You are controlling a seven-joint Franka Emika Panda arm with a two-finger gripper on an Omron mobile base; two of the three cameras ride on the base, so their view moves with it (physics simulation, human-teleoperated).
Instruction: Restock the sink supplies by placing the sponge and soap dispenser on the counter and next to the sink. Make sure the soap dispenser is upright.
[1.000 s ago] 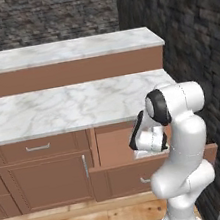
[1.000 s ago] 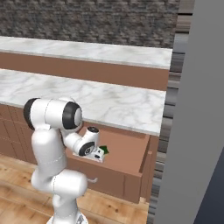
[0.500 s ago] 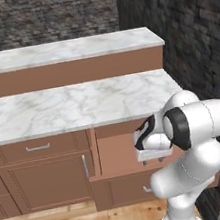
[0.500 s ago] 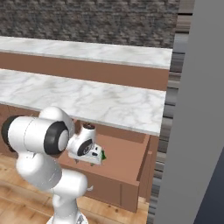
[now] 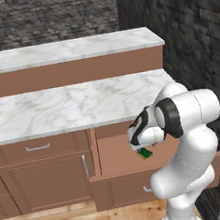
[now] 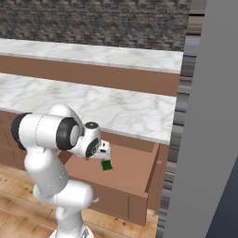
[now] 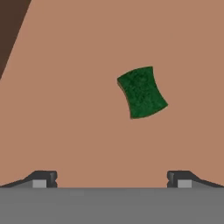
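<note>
The sponge (image 7: 142, 92), a small green block, lies on the brown floor of an open drawer (image 5: 114, 154). My gripper (image 7: 111, 180) hangs above it, open, with its fingertips (image 7: 41, 179) wide apart and nothing between them. From the base views the sponge (image 5: 145, 153) (image 6: 106, 165) sits just under the gripper (image 5: 141, 146) (image 6: 103, 157), a small gap apart. The soap dispenser, the sink and its counter are out of view.
The drawer (image 6: 135, 179) stands pulled out under a plain marble top (image 5: 66, 106), with a higher marble ledge (image 5: 61, 50) behind. Closed drawers and a cabinet door (image 5: 45, 178) are to the left. A dark stone wall (image 5: 185, 33) closes the right side.
The arm's elbow has swung down and sideways, bringing the hand to point straight down over the sponge. The sponge has moved with the drawer, which has slid further out, and the jaws have stayed open.
</note>
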